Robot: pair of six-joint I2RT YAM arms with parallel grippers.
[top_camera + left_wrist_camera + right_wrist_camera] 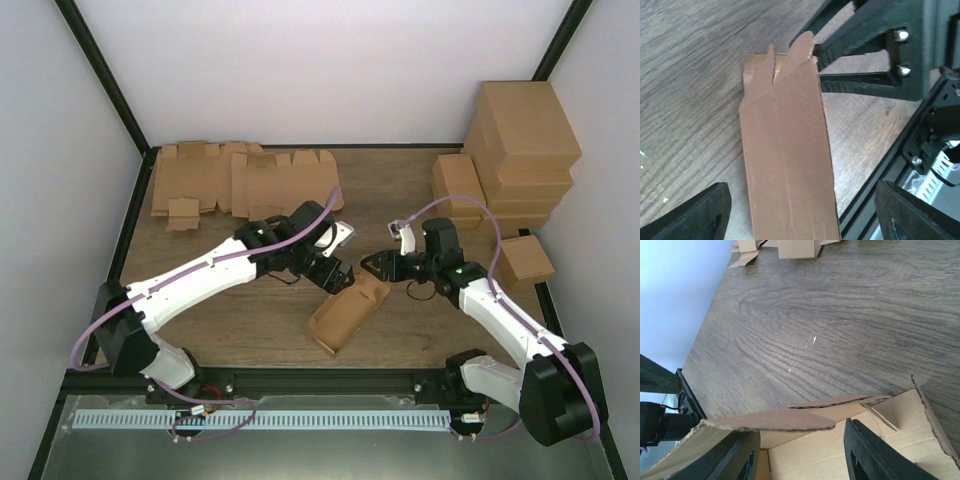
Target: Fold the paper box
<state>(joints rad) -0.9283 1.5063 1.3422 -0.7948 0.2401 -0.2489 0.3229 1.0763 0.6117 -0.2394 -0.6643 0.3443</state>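
The paper box [348, 315], partly folded into an open trough, lies slantwise near the middle of the counter [400, 190], toward its near edge. The left gripper [335, 272] hovers spread over its far end. The right gripper [376, 266], also spread, straddles a raised flap there. Flat cardboard blanks [240, 180] lie at the back left.
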